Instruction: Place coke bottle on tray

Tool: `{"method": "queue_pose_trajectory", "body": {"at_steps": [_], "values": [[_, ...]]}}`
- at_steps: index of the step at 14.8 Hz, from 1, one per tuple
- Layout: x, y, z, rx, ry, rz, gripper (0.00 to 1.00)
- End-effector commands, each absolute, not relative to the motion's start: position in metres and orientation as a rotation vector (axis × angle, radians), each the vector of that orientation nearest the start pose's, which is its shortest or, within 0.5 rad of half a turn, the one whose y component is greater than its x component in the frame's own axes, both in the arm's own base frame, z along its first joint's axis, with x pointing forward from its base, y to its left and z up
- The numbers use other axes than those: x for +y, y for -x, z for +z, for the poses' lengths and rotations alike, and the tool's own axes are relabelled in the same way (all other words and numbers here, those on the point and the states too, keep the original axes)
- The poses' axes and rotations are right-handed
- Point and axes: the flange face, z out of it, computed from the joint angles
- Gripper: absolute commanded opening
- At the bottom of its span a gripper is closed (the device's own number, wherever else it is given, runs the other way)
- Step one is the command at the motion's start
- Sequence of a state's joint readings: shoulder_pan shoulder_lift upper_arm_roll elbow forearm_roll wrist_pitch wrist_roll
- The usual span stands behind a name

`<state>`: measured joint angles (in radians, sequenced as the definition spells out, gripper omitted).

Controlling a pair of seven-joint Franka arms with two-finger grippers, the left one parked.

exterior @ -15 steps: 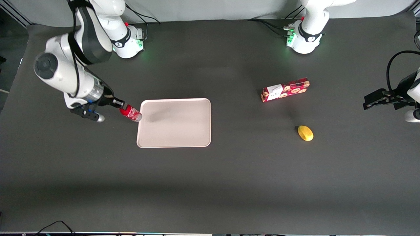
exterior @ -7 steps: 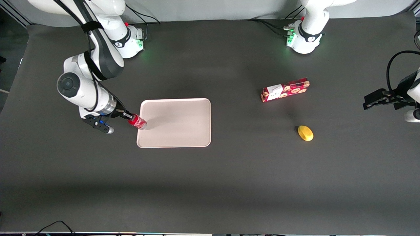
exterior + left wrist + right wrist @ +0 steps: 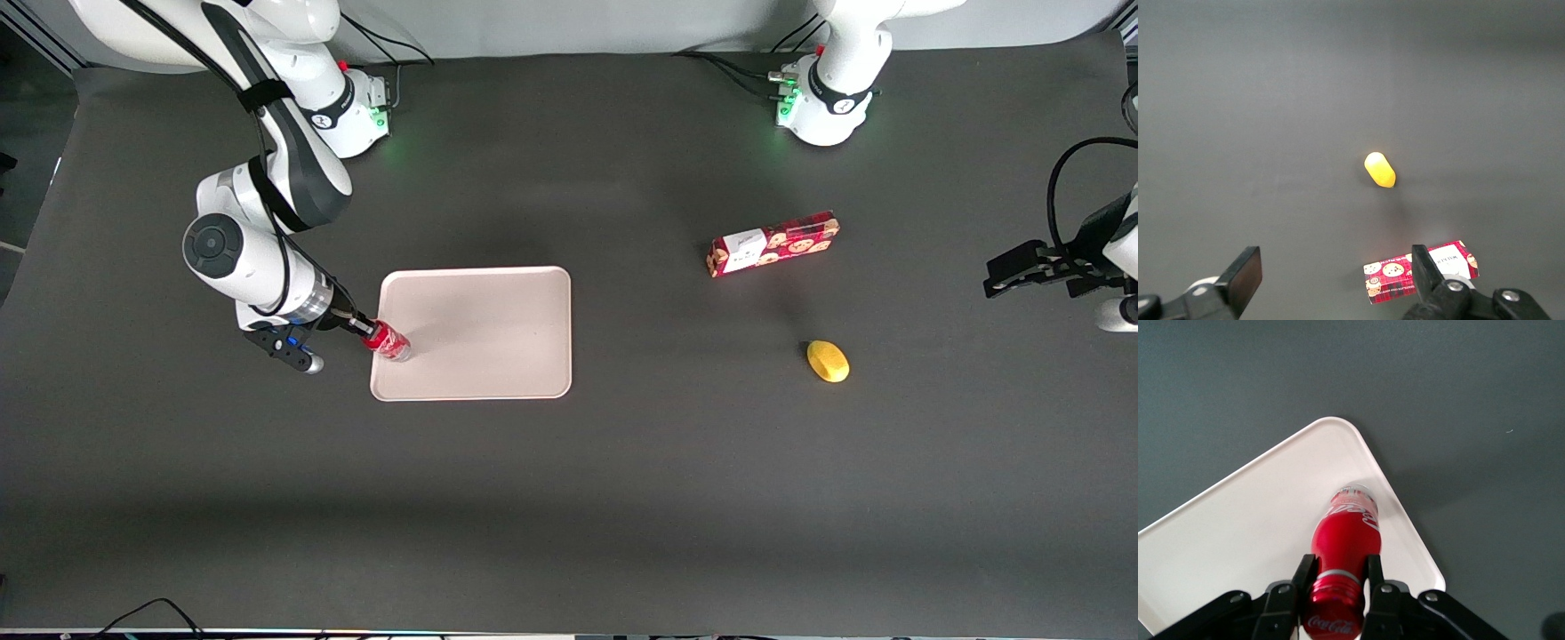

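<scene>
My right gripper (image 3: 363, 328) (image 3: 1338, 570) is shut on the neck of the coke bottle (image 3: 388, 341) (image 3: 1343, 550), a slim red bottle with a red cap and white script. The bottle hangs tilted over the tray (image 3: 498, 320) (image 3: 1238, 527), just inside the tray's edge nearest the working arm, near the corner closer to the front camera. Its silvery base points down at the pale tray floor; whether it touches I cannot tell. The tray is a large pinkish-beige rectangle with a low rim lying flat on the dark table.
A red cookie box (image 3: 772, 243) (image 3: 1421, 270) lies toward the parked arm's end of the table. A yellow lemon-like object (image 3: 828, 361) (image 3: 1379, 169) sits nearer the front camera than the box. Robot bases (image 3: 351, 111) stand along the table's back edge.
The right arm has carried the coke bottle from beside the tray's edge to over the tray, moving toward the parked arm's end and nearer the front camera. The grip stayed shut.
</scene>
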<state>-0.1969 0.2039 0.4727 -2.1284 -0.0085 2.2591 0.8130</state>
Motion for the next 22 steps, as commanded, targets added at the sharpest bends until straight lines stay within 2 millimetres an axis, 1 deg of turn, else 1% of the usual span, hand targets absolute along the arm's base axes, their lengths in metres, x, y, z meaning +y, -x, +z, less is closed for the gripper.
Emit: {"method": "queue_pose_trajectory", "body": {"at_steps": [1,2,3,4,5,6,9,11,13,16,17,18,19,20,22], "values": [[0.155,-0.547,0.322,0.831,2.99,0.105,0.0],[0.155,-0.547,0.321,0.821,3.0,0.102,0.0],[0.155,-0.548,0.321,0.816,3.005,0.098,0.43],[0.155,-0.548,0.321,0.815,3.007,0.097,0.67],[0.155,-0.549,0.322,0.815,3.004,0.093,0.96],[0.155,-0.55,0.324,0.815,3.003,0.087,1.0],[0.155,-0.552,0.328,0.813,3.0,0.078,1.0],[0.156,-0.557,0.34,0.814,2.999,0.062,1.0],[0.156,-0.562,0.365,0.818,3.026,0.097,1.0],[0.15,-0.562,0.418,0.789,3.097,0.095,1.0],[0.142,-0.562,0.434,0.75,3.126,0.106,1.0],[0.131,-0.563,0.447,0.66,3.156,0.119,1.0],[0.117,-0.563,0.459,0.584,3.179,0.123,1.0],[0.098,-0.561,0.47,0.545,3.192,0.12,1.0],[0.073,-0.549,0.495,0.364,3.234,0.15,1.0]]}}
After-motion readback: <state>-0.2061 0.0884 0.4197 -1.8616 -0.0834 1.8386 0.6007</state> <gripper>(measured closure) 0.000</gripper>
